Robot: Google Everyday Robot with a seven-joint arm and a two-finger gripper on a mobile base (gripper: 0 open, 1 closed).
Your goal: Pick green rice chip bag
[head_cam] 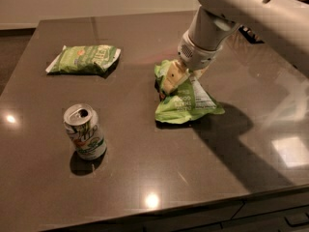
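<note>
- Pincer (173,77) closes on the upper edge of the green rice chip bag (186,103), mid-worktop (145,178).
- Its white print cannot be read.
- Can (85,132) front left; smaller green bag (84,59) rear left.

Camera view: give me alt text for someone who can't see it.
The tool is down at the upper-left end of the crumpled green rice chip bag on a dark table, the arm reaching in from the upper right. A flatter green bag lies at the far left, and an opened drink can stands upright front left.
</note>
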